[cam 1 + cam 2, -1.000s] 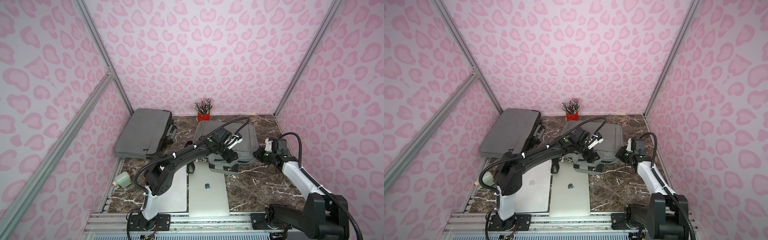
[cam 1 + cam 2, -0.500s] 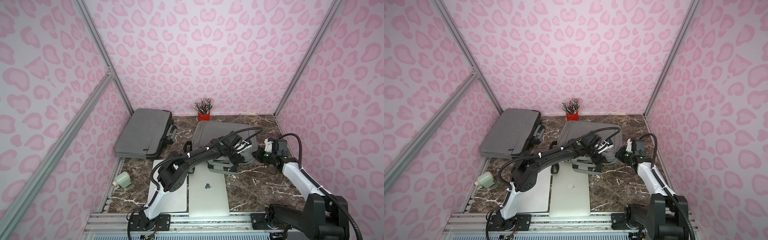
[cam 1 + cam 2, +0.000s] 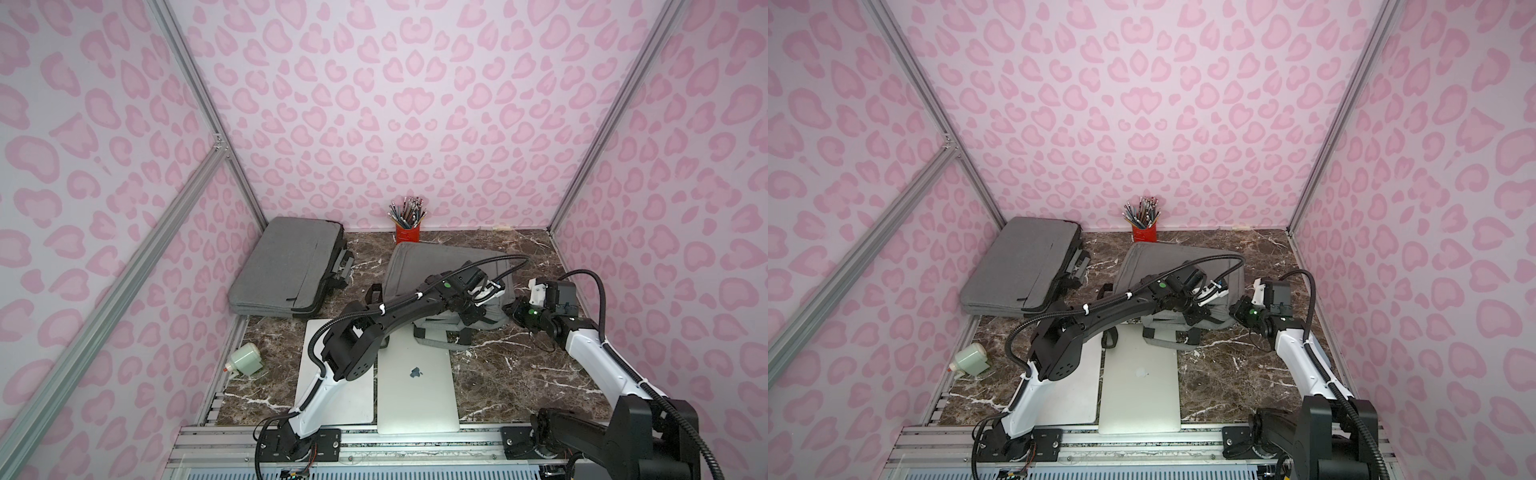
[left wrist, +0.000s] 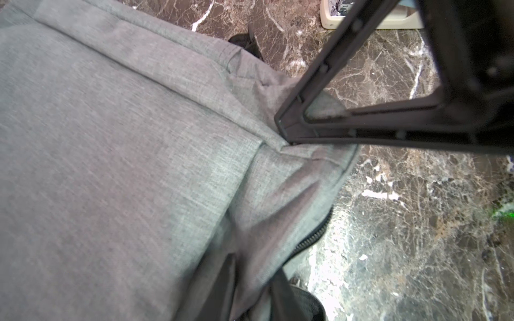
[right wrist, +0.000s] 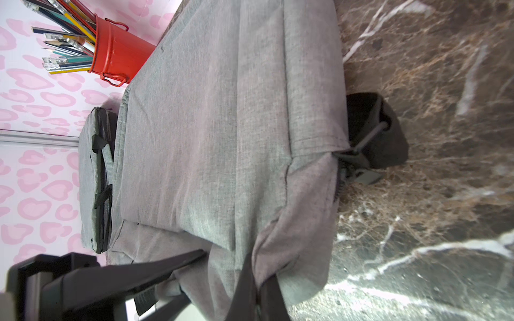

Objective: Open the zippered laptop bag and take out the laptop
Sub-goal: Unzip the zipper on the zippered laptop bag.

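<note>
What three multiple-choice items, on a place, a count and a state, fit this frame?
1. Where is the red pencil cup? A) at the back wall B) on a laptop C) by the front rail
2. How many silver laptops lie on the table? A) one B) two C) three
3. The right gripper is: A) open in the air B) shut on the middle laptop bag C) holding a pencil
Key: 1 A, it stands by the back wall; 2 B, two lie side by side; 3 B, it pinches the bag's corner.
</note>
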{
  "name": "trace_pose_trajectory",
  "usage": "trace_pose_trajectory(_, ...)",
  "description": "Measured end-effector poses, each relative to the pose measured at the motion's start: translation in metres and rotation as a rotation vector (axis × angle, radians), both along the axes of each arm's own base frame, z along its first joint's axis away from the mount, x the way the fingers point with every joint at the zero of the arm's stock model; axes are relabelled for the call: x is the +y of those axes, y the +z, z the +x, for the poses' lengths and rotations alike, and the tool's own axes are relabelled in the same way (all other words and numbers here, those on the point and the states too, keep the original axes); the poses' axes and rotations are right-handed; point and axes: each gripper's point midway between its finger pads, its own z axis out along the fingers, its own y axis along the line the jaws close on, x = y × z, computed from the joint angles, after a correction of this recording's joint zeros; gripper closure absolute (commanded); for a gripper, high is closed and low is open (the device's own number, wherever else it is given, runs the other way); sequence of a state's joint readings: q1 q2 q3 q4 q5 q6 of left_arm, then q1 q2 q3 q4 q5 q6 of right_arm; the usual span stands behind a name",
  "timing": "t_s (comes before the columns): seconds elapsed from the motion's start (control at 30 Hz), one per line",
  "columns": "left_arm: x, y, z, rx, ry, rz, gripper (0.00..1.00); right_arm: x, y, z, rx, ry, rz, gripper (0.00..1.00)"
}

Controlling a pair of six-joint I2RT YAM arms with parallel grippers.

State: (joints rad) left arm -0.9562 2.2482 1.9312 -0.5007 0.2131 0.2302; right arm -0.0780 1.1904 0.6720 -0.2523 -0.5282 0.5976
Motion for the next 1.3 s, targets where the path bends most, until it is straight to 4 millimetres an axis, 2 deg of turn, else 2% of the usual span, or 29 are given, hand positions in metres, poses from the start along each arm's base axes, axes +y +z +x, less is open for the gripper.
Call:
trace_pose_trajectory(0.07,0.001,-0.001,-0.001,0.004,-0.003,0.004,0.9,0.0,-0.004,-0.001,0.004,0.002,-0.002,0.9)
trace_pose_trajectory(0.17,0.005,0.0,-0.004,0.013,-0.002,0.019,0.93,-0.001,-0.01,-0.005,0.011,0.009,-0.008,0.7)
trace_pose_trajectory(0.23,0.009,0.004,-0.003,0.017,0.001,0.019,0.94,-0.005,-0.009,-0.005,-0.003,0.006,-0.023,0.62)
trace_pose_trajectory(0.4,0.014,0.01,0.0,0.039,-0.002,0.01,0.96,-0.041,0.013,-0.007,-0.105,-0.094,-0.121,0.53)
trace_pose_trajectory(0.5,0.019,0.012,0.001,0.074,-0.007,-0.002,0.97,-0.056,0.012,-0.018,-0.134,-0.149,-0.174,0.5)
trace_pose_trajectory(0.63,0.025,0.018,0.005,0.104,-0.005,-0.019,0.98,-0.066,0.011,-0.029,-0.213,-0.189,-0.243,0.49)
trace_pose_trajectory(0.87,0.039,0.028,0.012,0.141,0.004,-0.04,0.98,-0.058,0.007,-0.041,-0.411,-0.175,-0.266,0.5)
trace_pose_trajectory(1.0,0.042,0.034,0.015,0.145,0.001,-0.047,0.98,-0.044,0.01,-0.037,-0.465,-0.109,-0.252,0.53)
trace_pose_trajectory(1.13,0.04,0.044,0.017,0.124,-0.018,-0.057,0.98,-0.029,0.006,-0.027,-0.448,-0.013,-0.23,0.54)
trace_pose_trajectory(1.3,0.046,0.04,0.014,0.137,-0.037,-0.037,0.98,-0.016,0.0,-0.014,-0.425,0.091,-0.199,0.58)
